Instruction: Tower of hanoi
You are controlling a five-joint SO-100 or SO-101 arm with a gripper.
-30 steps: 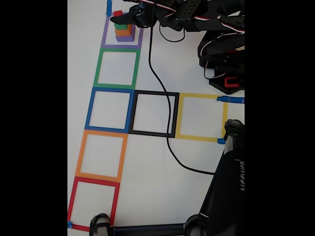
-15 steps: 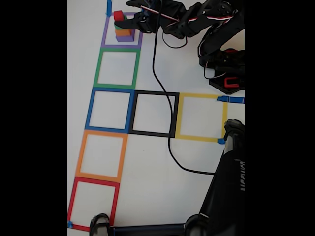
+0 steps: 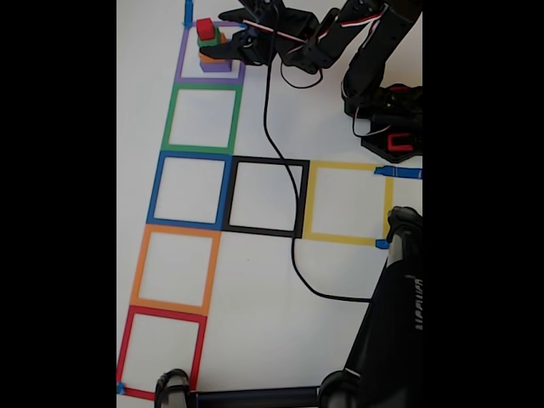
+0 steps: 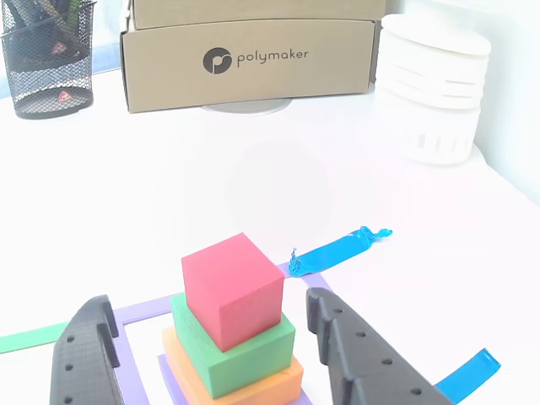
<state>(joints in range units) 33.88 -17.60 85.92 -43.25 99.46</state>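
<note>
Red cube point(image 4: 232, 287) sits on top of the green cube point(image 4: 253, 350), with the orange cube point(image 4: 270, 386) under that. This stack stands in the purple tape square point(image 3: 211, 53) at the upper left of the fixed view. Black gripper point(image 4: 215, 354) is spread wide around the stack, touching nothing.

Cube tower point(image 3: 211, 47) inside purple square point(image 3: 181, 68), gripper point(image 3: 231, 38) seemingly alongside.

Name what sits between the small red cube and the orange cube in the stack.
A green cube sits between the small red cube on top and the orange cube beneath, clearest in the other view, between the open pincer's fingers.
</note>
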